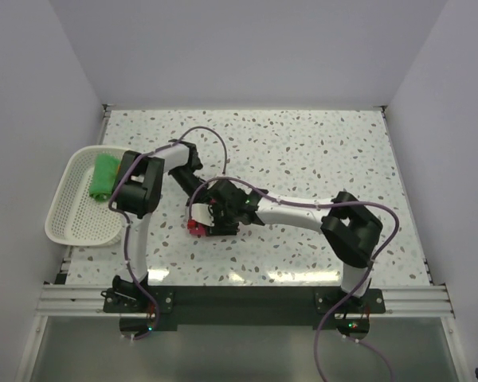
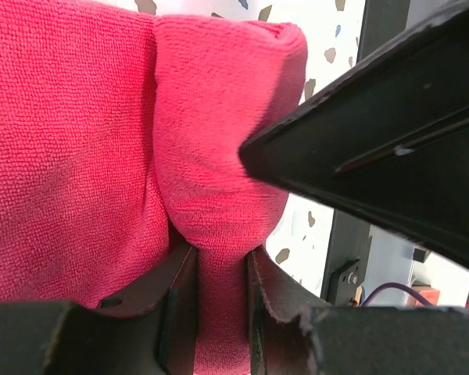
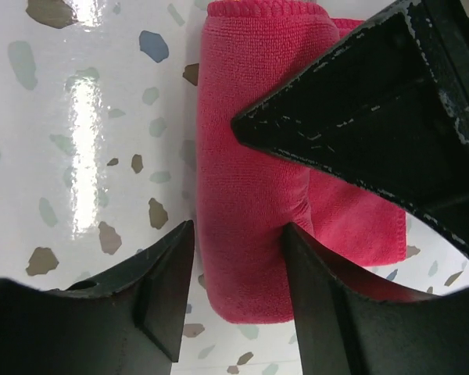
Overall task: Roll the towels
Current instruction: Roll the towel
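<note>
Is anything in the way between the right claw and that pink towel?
Nothing visible does. The right gripper has its open fingers astride the pink towel on the table, and the left gripper pinches a fold of it.

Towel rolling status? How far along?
Done: bright green cloth towel lies rolled in the white plastic mesh basket. In hand: pink-red cloth towel, partly rolled on the table; left gripper pinches its fold, right gripper straddles the roll, open. Left: finish that roll. No other towel in view.
</note>
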